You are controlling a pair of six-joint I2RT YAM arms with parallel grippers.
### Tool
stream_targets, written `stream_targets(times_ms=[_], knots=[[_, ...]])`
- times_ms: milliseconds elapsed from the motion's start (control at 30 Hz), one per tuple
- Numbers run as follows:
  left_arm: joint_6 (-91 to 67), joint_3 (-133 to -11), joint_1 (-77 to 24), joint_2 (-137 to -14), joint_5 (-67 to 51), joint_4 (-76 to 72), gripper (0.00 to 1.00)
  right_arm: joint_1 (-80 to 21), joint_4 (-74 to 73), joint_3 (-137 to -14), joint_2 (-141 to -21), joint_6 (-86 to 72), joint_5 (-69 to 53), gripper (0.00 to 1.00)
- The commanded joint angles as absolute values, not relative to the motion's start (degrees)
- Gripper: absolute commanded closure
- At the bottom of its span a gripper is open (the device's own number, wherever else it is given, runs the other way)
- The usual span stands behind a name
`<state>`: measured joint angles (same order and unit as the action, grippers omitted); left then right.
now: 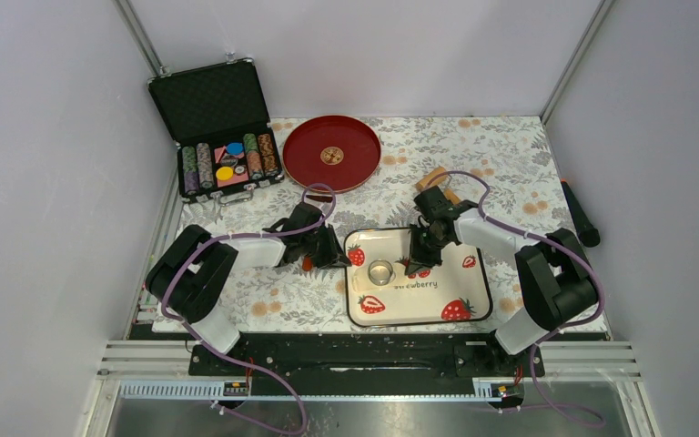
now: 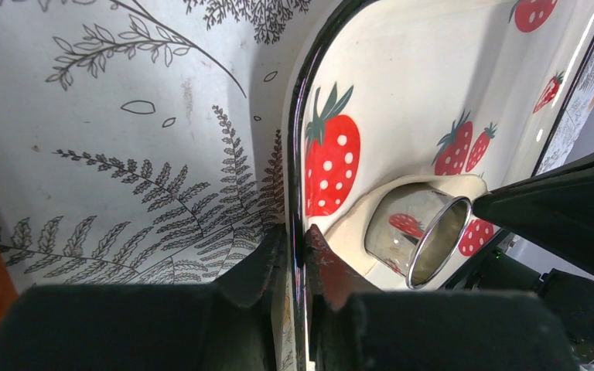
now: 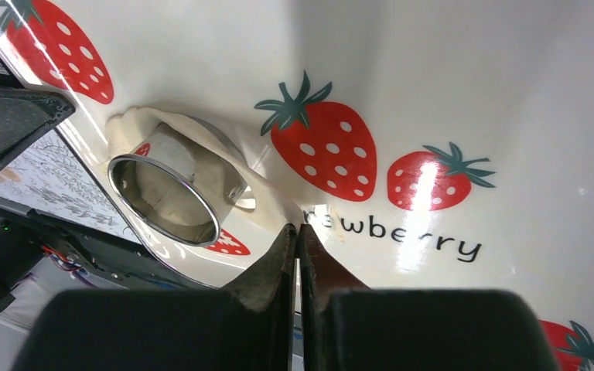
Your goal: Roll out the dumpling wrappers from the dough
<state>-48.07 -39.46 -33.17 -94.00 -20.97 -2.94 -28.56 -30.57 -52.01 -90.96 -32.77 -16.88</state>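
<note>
Well, both arms are down at the cream rectangular tray printed with red strawberries point(image 1: 478, 289), which sits mid-counter point(image 1: 510, 155) on the leaf-patterned cloth. The left end effector point(image 2: 295, 238) is pinched narrow on the tray's dark left rim, with one finger outside over the cloth and one inside. The soft pale-cream dough point(image 3: 209, 151) lies flattened as a sheet on the tray's left half. The small shiny metal ring cutter point(image 3: 162, 202) stands right on top of it. The right end effector point(image 3: 298, 229) is over the tray, fingers all but together with just a sliver between them. Its tips are at the dough sheet's edge beside the ring cutter; whether they nip the dough, I can't tell. Behind the tray lie a tan wooden roller point(image 1: 435, 175), a round red plate point(image 1: 331, 153) and an open black case of poker chips point(image 1: 214, 127).
</note>
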Motion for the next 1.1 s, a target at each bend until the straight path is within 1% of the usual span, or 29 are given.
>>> stream_targets(times_ms=[0,400,800,867,900,933,967,1067], knots=[[-45.3,-36.7,-33.8,-96.9,-16.0,2.0,0.99,-28.5,-33.7,-54.7,-90.8,-30.4,-13.3,0.96],[-45.0,-36.9,-33.9,-97.2,-16.6,2.0,1.00,-26.9,-34.0,-59.0,-94.9,-28.7,-14.3,0.95],[-44.9,-37.1,-33.9,-97.7,-16.9,1.8,1.00,-26.8,-36.5,-66.5,-99.4,-27.1,-15.4,0.92],[-44.9,-37.2,-33.9,-97.7,-16.9,1.7,1.00,-26.8,-37.0,-67.2,-99.4,-26.7,-15.3,0.89],[-44.9,-37.2,-33.9,-97.8,-17.0,1.7,1.00,-26.8,-37.4,-67.6,-99.5,-26.5,-14.8,0.83],[-44.9,-37.1,-33.9,-97.7,-17.0,1.8,1.00,-26.8,-37.9,-67.9,-99.6,-26.3,-14.3,0.74],[-44.9,-37.1,-33.9,-97.7,-17.0,1.8,1.00,-26.8,-38.3,-68.0,-99.6,-26.1,-13.7,0.68],[-44.9,-37.2,-33.9,-97.8,-17.0,1.8,1.00,-26.4,-38.3,-67.1,-98.8,-26.5,-13.2,0.53]])
